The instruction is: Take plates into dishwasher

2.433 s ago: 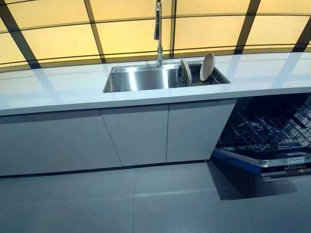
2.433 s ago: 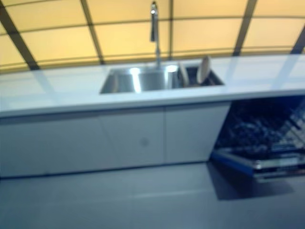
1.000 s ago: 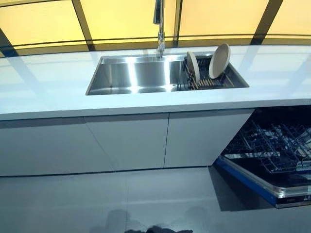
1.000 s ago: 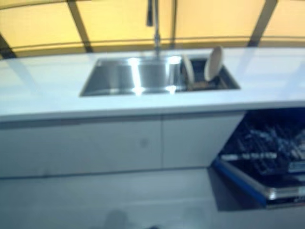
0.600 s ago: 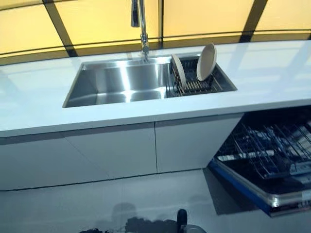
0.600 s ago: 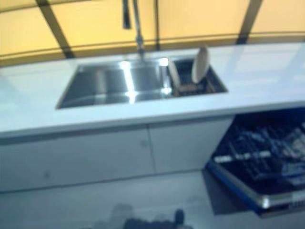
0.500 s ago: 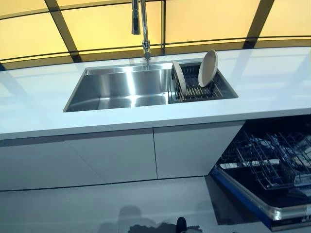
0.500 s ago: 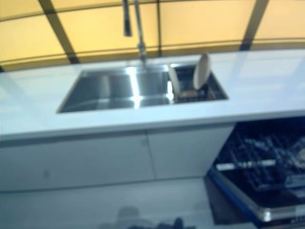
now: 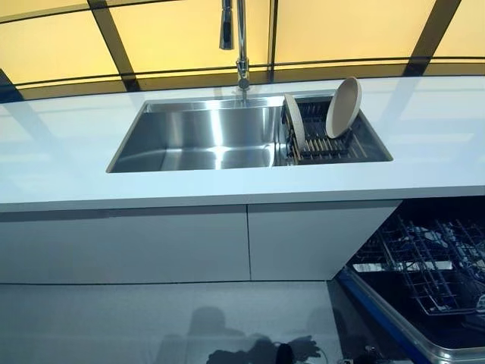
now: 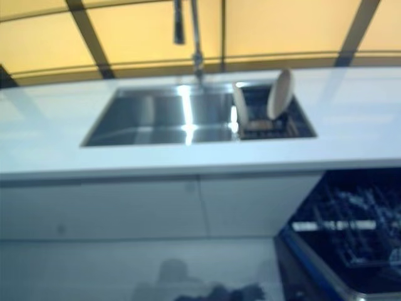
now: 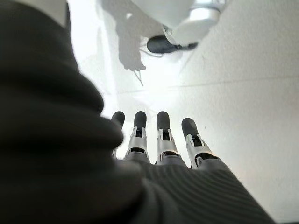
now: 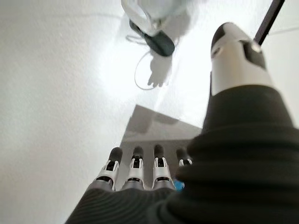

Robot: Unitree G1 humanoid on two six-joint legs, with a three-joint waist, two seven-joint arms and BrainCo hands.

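Two beige plates stand on edge in a dark rack (image 9: 327,145) at the right end of the steel sink (image 9: 197,138): a smaller-looking one (image 9: 294,130) at the rack's left and a larger one (image 9: 343,107) leaning at its back right. The dishwasher (image 9: 421,265) is open at the lower right, its wire basket pulled out over the lowered door. My hands do not show in the eye views. My left hand (image 11: 154,140) and right hand (image 12: 140,172) hang over the floor with straight fingers, holding nothing.
A tall faucet (image 9: 241,45) rises behind the sink. The white counter (image 9: 61,152) runs the full width, with pale cabinet doors (image 9: 151,243) below it and grey floor in front. Yellow panels with dark bars stand behind the counter.
The whole picture has shifted: the camera has moved closer to the counter and a little left. The plates, rack and dishwasher have not moved.
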